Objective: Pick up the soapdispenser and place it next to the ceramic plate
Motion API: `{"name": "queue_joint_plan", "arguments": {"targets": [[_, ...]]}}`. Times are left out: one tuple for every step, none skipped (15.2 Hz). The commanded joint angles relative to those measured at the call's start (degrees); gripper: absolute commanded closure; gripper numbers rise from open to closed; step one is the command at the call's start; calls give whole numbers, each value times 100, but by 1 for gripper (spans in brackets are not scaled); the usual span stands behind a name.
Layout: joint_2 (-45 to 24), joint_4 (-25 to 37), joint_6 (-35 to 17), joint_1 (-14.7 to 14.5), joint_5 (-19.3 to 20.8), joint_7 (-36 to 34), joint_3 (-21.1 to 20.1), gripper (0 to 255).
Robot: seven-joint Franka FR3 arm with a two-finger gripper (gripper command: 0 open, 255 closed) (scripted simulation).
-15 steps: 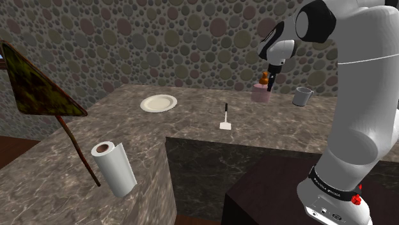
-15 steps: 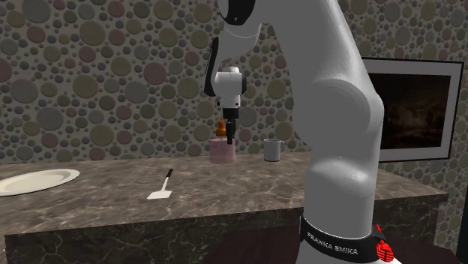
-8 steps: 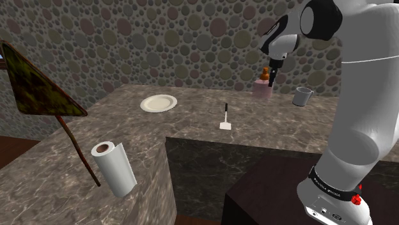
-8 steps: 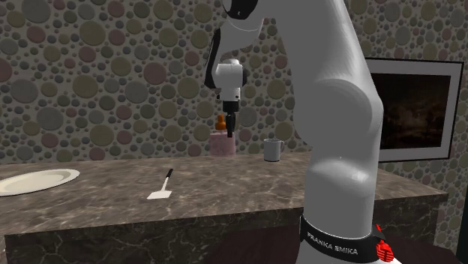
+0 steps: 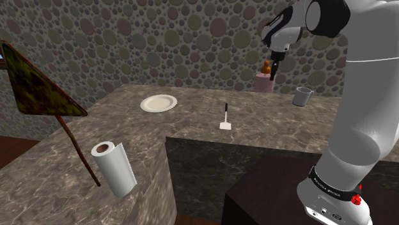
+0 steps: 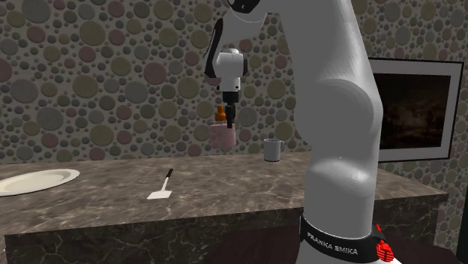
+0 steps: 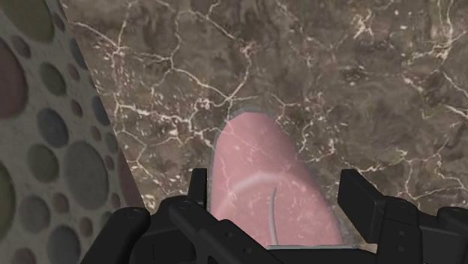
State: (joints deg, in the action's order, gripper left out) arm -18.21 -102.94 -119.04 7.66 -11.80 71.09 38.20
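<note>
The soap dispenser (image 5: 262, 81) is a pink bottle with an orange pump top. It hangs a little above the dark marble counter (image 5: 192, 121), close to the spotted back wall. My black gripper (image 5: 273, 70) is shut on its upper part from above. From the second exterior view, the soap dispenser (image 6: 220, 136) hangs under the gripper (image 6: 231, 120), free of the counter. In the wrist view its pink body (image 7: 255, 180) sits clasped between the fingers (image 7: 358, 196). The pale ceramic plate (image 5: 158, 103) lies flat on the counter, far toward the shoulder view's left; the plate (image 6: 37, 181) is at the second exterior view's left edge.
A white spatula with a black handle (image 5: 225, 118) lies between plate and dispenser. A grey mug (image 5: 302, 96) stands just right of the dispenser. A paper towel roll (image 5: 115, 167) and a mottled green panel on a stick (image 5: 38, 86) occupy the near left. A framed dark picture (image 6: 416, 109) hangs on the wall.
The gripper has risen with the soap dispenser in its grip, lifting it from the counter surface to a hanging position above it. Nothing else has moved.
</note>
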Motion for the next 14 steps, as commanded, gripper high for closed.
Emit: {"name": "queue_joint_plan", "arguments": {"targets": [[57, 103, 148, -12, 49, -33, 21, 255], [84, 149, 215, -17, 72, -46, 31, 255], [109, 197, 283, -22, 93, -60, 39, 255], [134, 246, 351, -27, 113, -73, 48, 255], [157, 297, 419, -30, 133, -85, 55, 255], [179, 349, 488, -34, 151, -96, 63, 255], [200, 402, 558, -36, 169, -107, 70, 255], [219, 457, 628, -38, 185, -118, 76, 255], [237, 514, 698, -40, 200, -127, 82, 255], [254, 572, 769, -41, 214, -136, 88, 255], [269, 632, 840, -41, 228, -145, 94, 255], [283, 693, 912, -40, 240, -153, 99, 255], [296, 756, 984, -39, 251, -160, 104, 255], [307, 821, 1057, -38, 261, -167, 108, 255]]}}
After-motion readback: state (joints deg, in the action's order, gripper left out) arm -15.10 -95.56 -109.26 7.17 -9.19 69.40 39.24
